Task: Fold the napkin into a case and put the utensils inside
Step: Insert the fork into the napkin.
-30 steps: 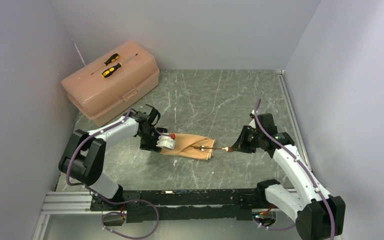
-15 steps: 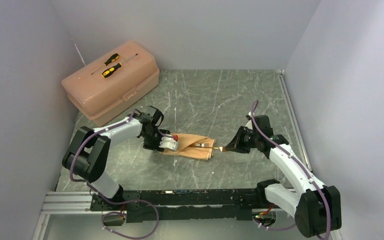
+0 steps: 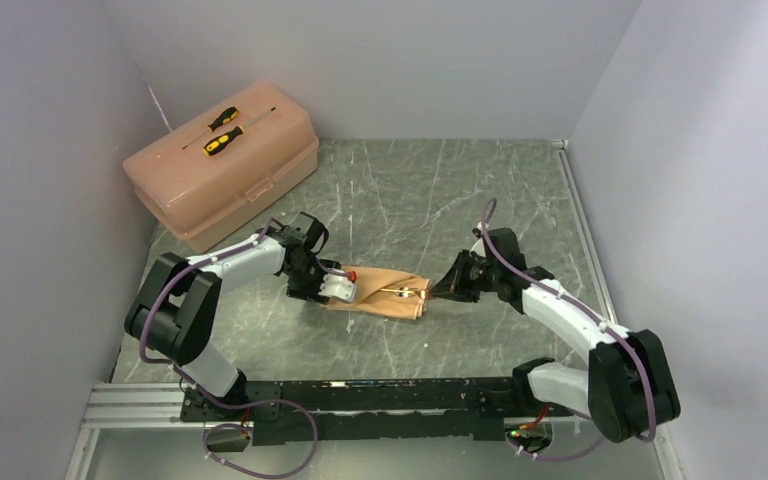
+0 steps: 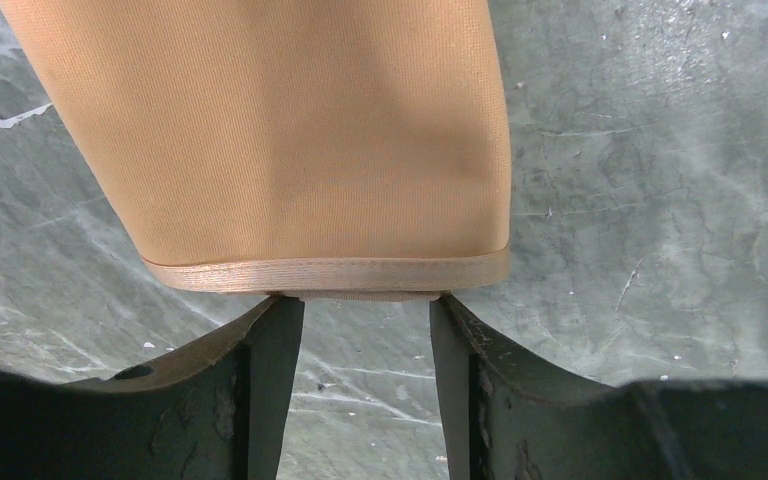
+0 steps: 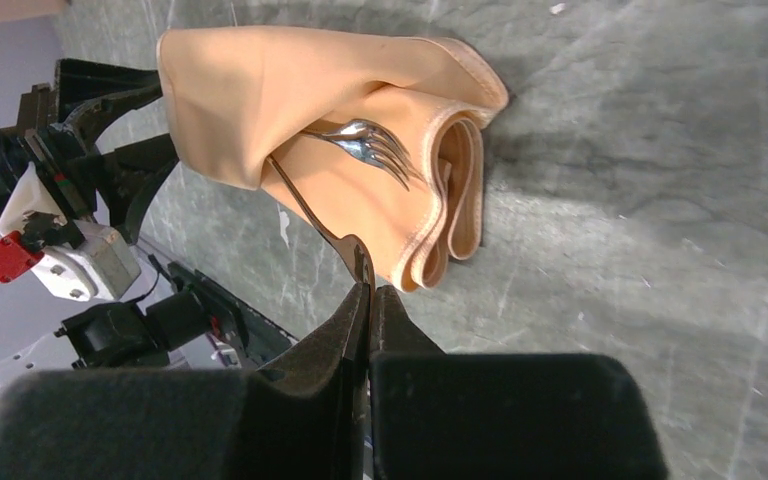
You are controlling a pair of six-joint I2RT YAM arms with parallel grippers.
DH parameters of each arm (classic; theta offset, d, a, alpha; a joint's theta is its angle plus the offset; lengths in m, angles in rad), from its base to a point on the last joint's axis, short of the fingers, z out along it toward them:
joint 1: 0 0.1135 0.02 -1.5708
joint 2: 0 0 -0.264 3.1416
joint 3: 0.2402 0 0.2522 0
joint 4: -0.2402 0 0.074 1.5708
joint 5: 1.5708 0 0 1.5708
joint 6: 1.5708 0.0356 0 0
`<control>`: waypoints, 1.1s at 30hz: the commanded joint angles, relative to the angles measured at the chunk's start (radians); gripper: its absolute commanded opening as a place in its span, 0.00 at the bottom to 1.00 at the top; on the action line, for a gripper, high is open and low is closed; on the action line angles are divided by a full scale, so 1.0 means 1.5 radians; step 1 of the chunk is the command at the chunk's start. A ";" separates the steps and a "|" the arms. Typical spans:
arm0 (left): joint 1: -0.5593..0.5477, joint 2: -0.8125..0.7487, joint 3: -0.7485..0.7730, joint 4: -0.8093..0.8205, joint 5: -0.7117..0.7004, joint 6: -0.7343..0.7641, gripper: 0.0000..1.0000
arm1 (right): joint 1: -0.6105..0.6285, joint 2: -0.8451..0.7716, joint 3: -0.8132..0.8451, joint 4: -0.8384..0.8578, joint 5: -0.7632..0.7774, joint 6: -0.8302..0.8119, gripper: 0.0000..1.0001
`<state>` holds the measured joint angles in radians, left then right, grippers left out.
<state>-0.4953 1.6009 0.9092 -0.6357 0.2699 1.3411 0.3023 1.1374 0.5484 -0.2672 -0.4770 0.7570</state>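
Note:
The napkin lies folded as an oblong peach-tan case (image 3: 375, 300) in the middle of the table. It also shows in the left wrist view (image 4: 290, 150) and the right wrist view (image 5: 220, 90). A fork (image 5: 370, 145) lies in the case's open end with its tines sticking out. My right gripper (image 5: 368, 285) is shut on the wider head of a second utensil (image 5: 310, 215), whose far end is hidden under the cloth flap. My right gripper (image 3: 440, 290) is close to the case's right end. My left gripper (image 4: 360, 310) is open, its fingertips touching the hem at the case's left end (image 3: 332, 290).
A pink plastic toolbox (image 3: 222, 165) stands at the back left with two yellow-and-black screwdrivers (image 3: 218, 130) on its lid. Grey walls close in the back and both sides. A metal rail (image 3: 360, 395) runs along the near edge.
My right gripper has moved left to the case, carrying the held utensil farther into the pocket. My left gripper shifted slightly at the case's left end, then stayed put.

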 commanded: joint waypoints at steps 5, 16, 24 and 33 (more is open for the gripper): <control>-0.008 0.024 -0.011 0.005 0.010 -0.012 0.54 | 0.070 0.084 0.012 0.174 0.023 0.063 0.00; -0.015 0.028 0.004 -0.011 0.009 -0.037 0.55 | 0.117 0.166 0.009 0.320 0.060 0.108 0.01; 0.003 0.017 0.056 -0.075 -0.001 -0.092 0.71 | 0.125 0.155 0.042 0.209 0.099 0.032 0.53; 0.130 -0.005 0.205 -0.244 0.016 -0.171 0.88 | 0.111 0.042 0.140 -0.052 0.206 -0.117 1.00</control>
<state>-0.3820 1.6234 1.1061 -0.8597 0.2577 1.1736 0.4831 1.2736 0.6746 -0.1680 -0.2626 0.7101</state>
